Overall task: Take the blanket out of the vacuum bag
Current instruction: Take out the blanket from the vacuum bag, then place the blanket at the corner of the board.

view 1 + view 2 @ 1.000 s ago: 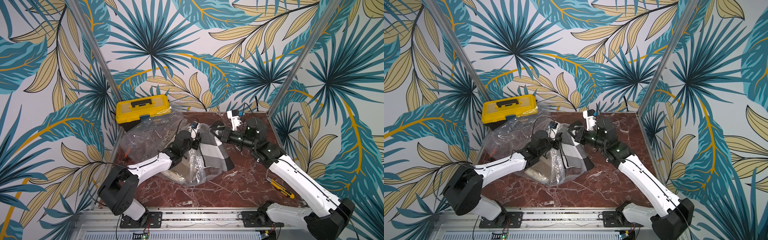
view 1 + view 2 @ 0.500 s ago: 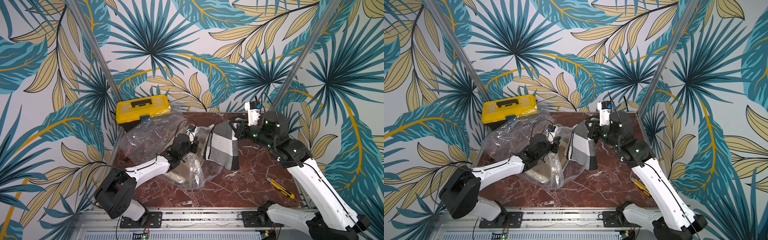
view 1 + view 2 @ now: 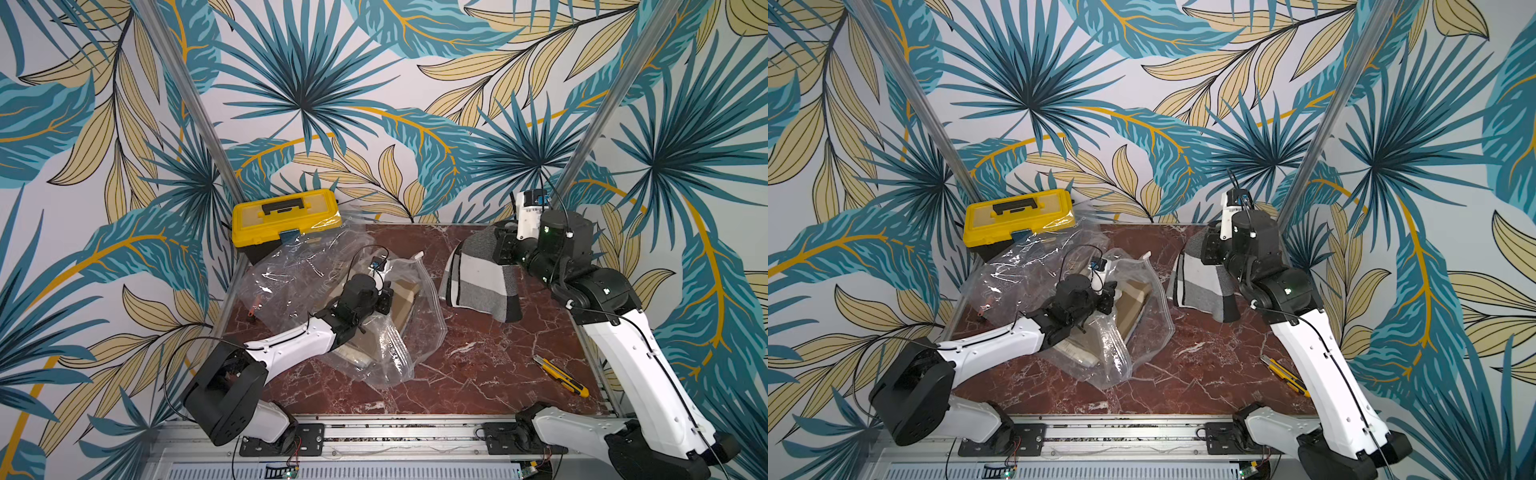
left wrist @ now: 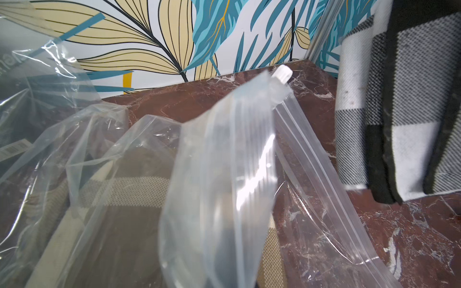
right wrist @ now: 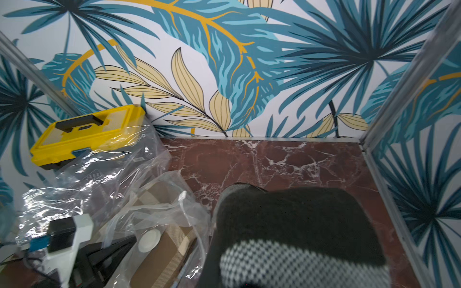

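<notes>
The marble table (image 3: 478, 374) is walled at 9, 12 and 3 o'clock. Its open room runs from right of the centre down to the 4-to-5 o'clock edge, plus a bare strip along the back edge at 12.

The vacuum bag (image 3: 390, 357) sprawls crinkled over the 9-to-10 o'clock side. Its far corner laps against the yellow toolbox (image 3: 286, 220) in the 11 o'clock corner, and its zip-seal edge (image 4: 311, 159) faces 3 o'clock. A tan checked cloth (image 5: 162, 261) lies inside, under the round valve (image 5: 149, 241).

The blanket (image 3: 478, 278), in grey, black and white checks, is outside the bag at 1 to 2 o'clock. It hangs from the right gripper (image 3: 498, 247), whose jaws are clamped on its top fold. Its hem hangs clear above the marble, with bare table between it and the bag.

The left gripper (image 3: 384, 297) is pinched tight on the bag's film near the centre. A utility knife (image 3: 561, 376) lies at 4 o'clock, near the table's edge.
</notes>
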